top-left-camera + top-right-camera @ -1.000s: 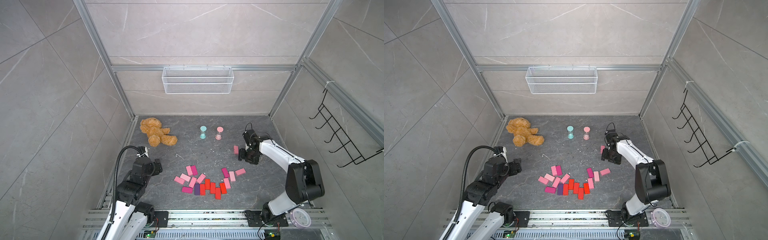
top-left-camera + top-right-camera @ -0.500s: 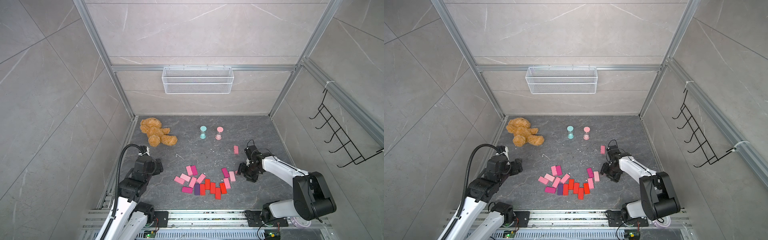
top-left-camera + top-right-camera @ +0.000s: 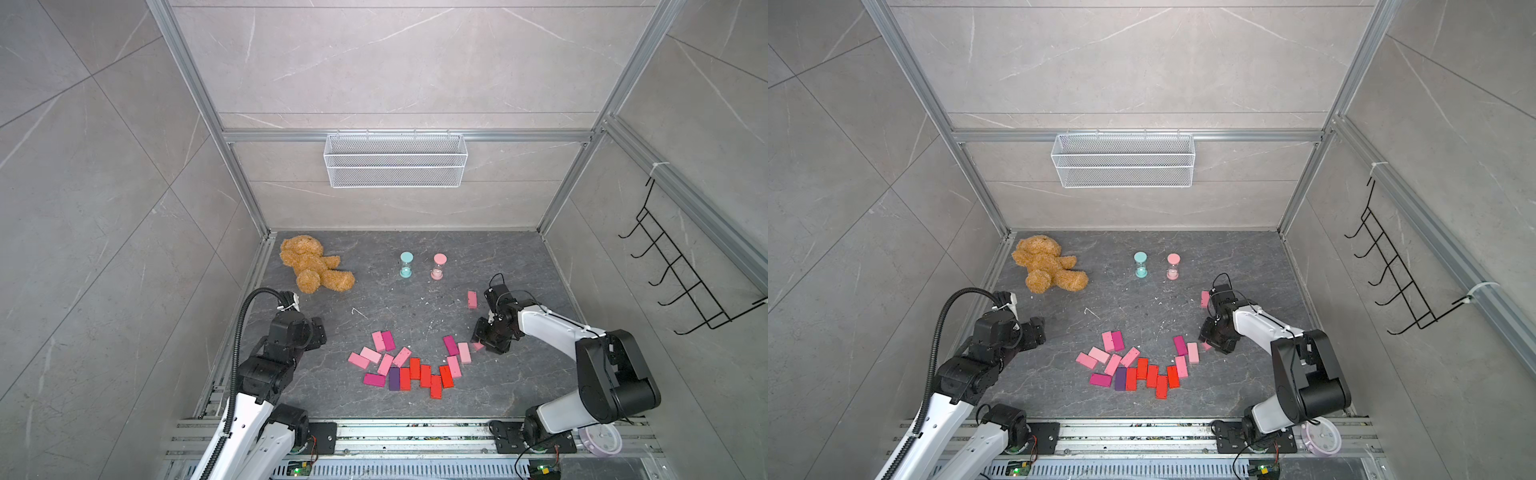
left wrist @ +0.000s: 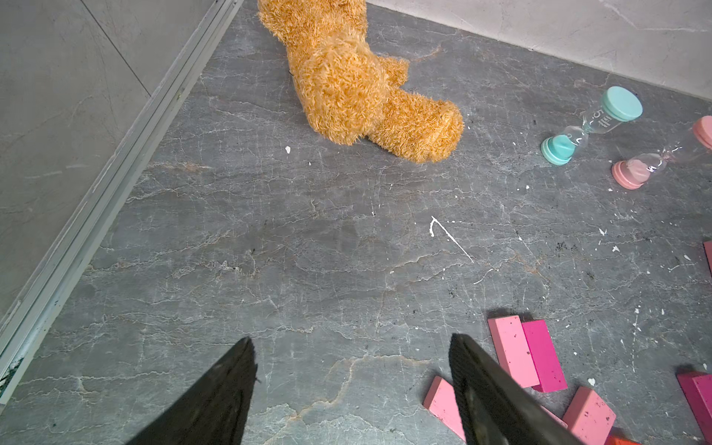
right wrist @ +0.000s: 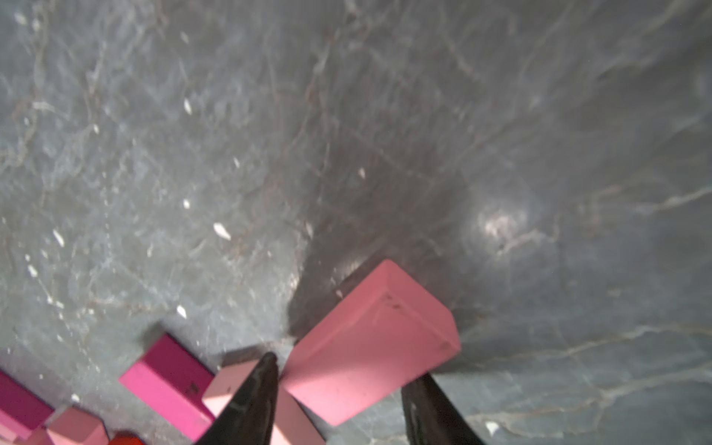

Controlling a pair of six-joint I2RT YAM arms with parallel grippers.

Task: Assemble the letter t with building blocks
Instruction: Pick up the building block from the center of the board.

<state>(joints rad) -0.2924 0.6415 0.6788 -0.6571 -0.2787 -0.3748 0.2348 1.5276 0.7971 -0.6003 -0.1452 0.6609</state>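
**A:** What's nearest?

**B:** The building blocks (image 3: 402, 356). It's a loose heap of pink, magenta and red bricks with one purple, lying flat on the near middle of the surface (image 3: 415, 307). I'd say no letter has taken shape yet.

**A:** And the arms?

**B:** The left pincer (image 4: 350, 339) hangs over bare surface just left of the heap, jaws wide apart and holding nothing. The right pincer (image 5: 346, 368) is down at the heap's right end. Its jaws straddle a light pink block (image 5: 370, 343) across the narrow width, close against it. Whether they have actually pinched it, I cannot tell.

**A:** How will it handle?

**B:** Small, light and stiff, I'd guess, with smooth painted faces. It should need little squeeze, but it may twist if held near an end. Take the long sides at mid-length. One finger (image 5: 254, 400) sits hard by a neighbouring pale brick (image 5: 227, 385), which could get nudged.

**A:** Farther out?

**B:** A lone pink block (image 3: 471, 300) lies right of centre, well apart from the heap. Beyond it, a teal hourglass timer (image 3: 406, 264) and a pink hourglass timer (image 3: 438, 266) stand side by side. A teddy bear (image 3: 311, 266) lies far left.
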